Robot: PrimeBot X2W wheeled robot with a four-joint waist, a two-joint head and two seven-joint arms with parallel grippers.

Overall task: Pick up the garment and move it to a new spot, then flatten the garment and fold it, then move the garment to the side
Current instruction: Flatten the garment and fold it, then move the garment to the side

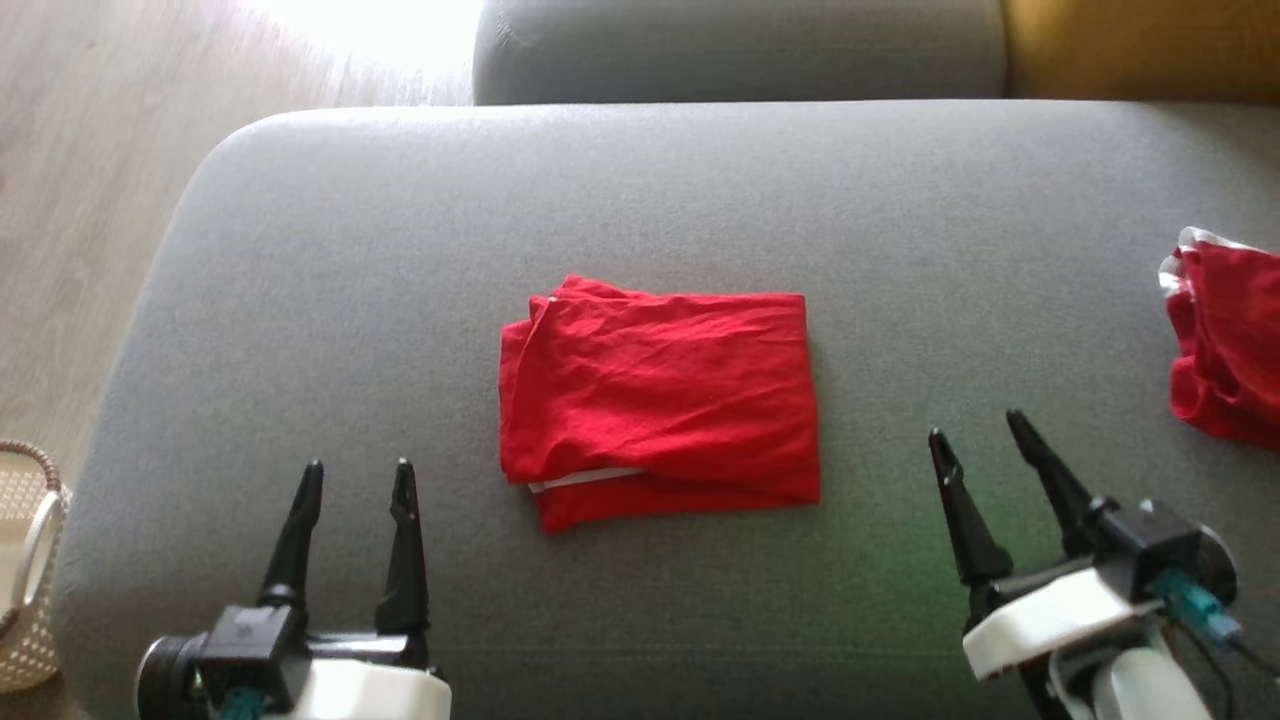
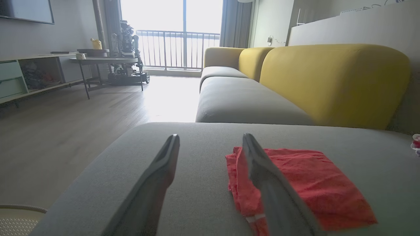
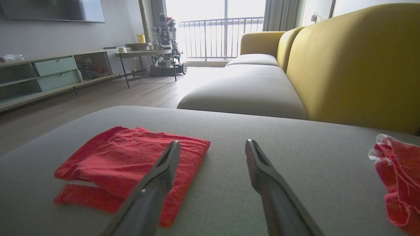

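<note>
Judging by the tidy red rectangle of the garment (image 1: 660,400), lying folded at the middle of the grey sofa seat (image 1: 400,250): flattening and folding seemingly done, only the move to the side remaining. Flanking the garment, clear of the cloth and touching nothing: left end effector (image 1: 360,465) to the near left, right end effector (image 1: 975,425) to the near right, each spread wide and empty, fingers pointing away across the seat.

To do the move well: bring each end effector in low from its own side, toward the two short ends of the rectangle. Slide the lower finger under the whole stack, not merely the top layer; note the loose stepped edges at the left end and the white-trimmed flap peeking out along the near edge, likely the first parts to slip free. Close on all layers at once, at matching points on both ends. Lift only slightly, keeping both grips level and a steady span apart to avoid pulling the fold open. Carry sideways together, at one pace. Mind the second red cloth (image 1: 1225,340) crumpled at the far right of the seat; set down short of that, or go left, short of the seat's edge and the woven basket (image 1: 25,560) beyond. Release only after full contact with the cushion.
</note>
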